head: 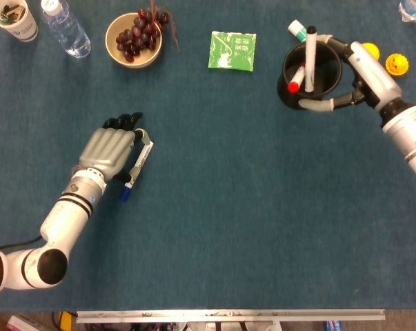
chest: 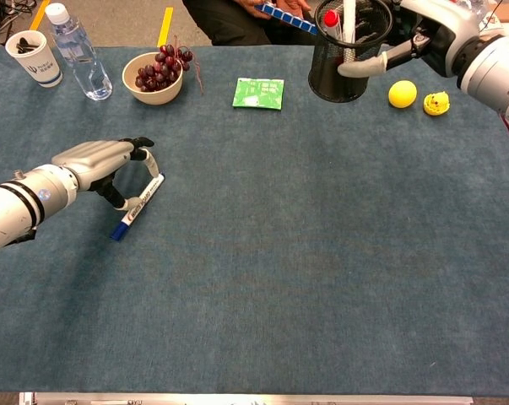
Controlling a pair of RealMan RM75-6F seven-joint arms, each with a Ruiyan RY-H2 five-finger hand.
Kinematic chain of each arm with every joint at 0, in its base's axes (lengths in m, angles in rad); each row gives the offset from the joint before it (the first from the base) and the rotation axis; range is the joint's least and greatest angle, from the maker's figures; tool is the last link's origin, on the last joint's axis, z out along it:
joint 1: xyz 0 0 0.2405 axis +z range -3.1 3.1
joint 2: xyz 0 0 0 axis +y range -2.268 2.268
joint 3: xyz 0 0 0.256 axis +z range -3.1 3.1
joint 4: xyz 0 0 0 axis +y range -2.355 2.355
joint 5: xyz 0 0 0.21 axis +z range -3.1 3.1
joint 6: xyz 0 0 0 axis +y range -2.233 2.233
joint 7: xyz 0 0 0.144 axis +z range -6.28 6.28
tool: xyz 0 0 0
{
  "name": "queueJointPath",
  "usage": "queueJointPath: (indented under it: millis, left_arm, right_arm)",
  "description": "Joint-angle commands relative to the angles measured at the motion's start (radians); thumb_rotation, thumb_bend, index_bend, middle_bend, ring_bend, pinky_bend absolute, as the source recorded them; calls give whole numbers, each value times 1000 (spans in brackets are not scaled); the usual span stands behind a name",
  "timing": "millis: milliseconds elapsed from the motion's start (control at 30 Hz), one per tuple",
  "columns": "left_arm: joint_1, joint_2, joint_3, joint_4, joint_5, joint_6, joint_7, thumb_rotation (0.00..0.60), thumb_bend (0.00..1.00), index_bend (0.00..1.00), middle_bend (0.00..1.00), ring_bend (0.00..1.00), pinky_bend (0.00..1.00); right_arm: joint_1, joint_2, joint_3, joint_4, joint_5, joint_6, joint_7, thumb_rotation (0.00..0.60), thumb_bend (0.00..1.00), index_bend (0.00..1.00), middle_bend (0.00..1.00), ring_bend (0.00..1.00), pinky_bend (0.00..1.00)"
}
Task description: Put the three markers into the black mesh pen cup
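The black mesh pen cup [head: 311, 74] is seen at the far right of the blue carpeted table [head: 228, 207], wrapped by the grey-and-white right hand [head: 335, 86], whose fingers curl round the cup's near wall and hold it. Two markers stand inside it: a white marker with a red cap [head: 296, 80] leaning against the wall, and a taller white marker with a dark tip [head: 310, 58] rising above the rim.

The third, a white marker with a blue cap [head: 134, 169], is found at the left of the table, its blue end towards the near edge. It is not yet pinched by the silver, black-tipped left hand [head: 114, 148] between thumb and fingers, which arch over its upper part (in the chest view the blue end appears to rest on the cloth, though contact cannot be confirmed).

Along the far edge a tan bowl of dark grapes [head: 133, 38], a clear plastic water bottle [head: 65, 27] and a white paper cup [head: 13, 18] are set at the left. A green flat packet [head: 232, 50] lies between the bowl and the pen cup. Two yellow round toys [head: 397, 63] sit just beyond the right hand.
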Motion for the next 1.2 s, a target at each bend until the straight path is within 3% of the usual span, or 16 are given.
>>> queueJointPath:
  millis: [33, 367, 733, 900, 1067, 1200]
  left_arm:
    - [-6, 4, -3, -10, -12, -6, 2, 600, 328, 283, 1, 0, 96]
    - [-25, 28, -2, -80, -16, -19, 1, 600, 328, 299, 1, 0, 94]
    - [-59, 26, 10, -28, -86, -20, 54, 585, 328, 294, 0, 0, 91]
    - [-73, 12, 9, -10, -105, -19, 64, 501, 328, 294, 0, 0, 85]
    - [-81, 19, 7, -22, -113, -33, 56, 291, 328, 312, 0, 0, 73]
    - [-86, 24, 8, -33, -116, -40, 52, 179, 328, 349, 0, 0, 68]
  right_arm:
    - [-2, 3, 0, -2, 0, 2, 3, 600, 363, 526, 451, 343, 294]
    - [-10, 11, 0, 0, -3, 9, 17, 600, 362, 526, 451, 343, 294]
    - [-10, 8, -2, 15, -7, 6, 37, 600, 362, 526, 451, 343, 294]
    - [-9, 8, -3, 19, -14, 5, 48, 600, 362, 526, 451, 343, 294]
    - [-10, 11, -3, 19, -17, 8, 52, 600, 363, 526, 451, 343, 294]
    - [-11, 12, -3, 18, -16, 9, 55, 600, 362, 526, 451, 343, 294]
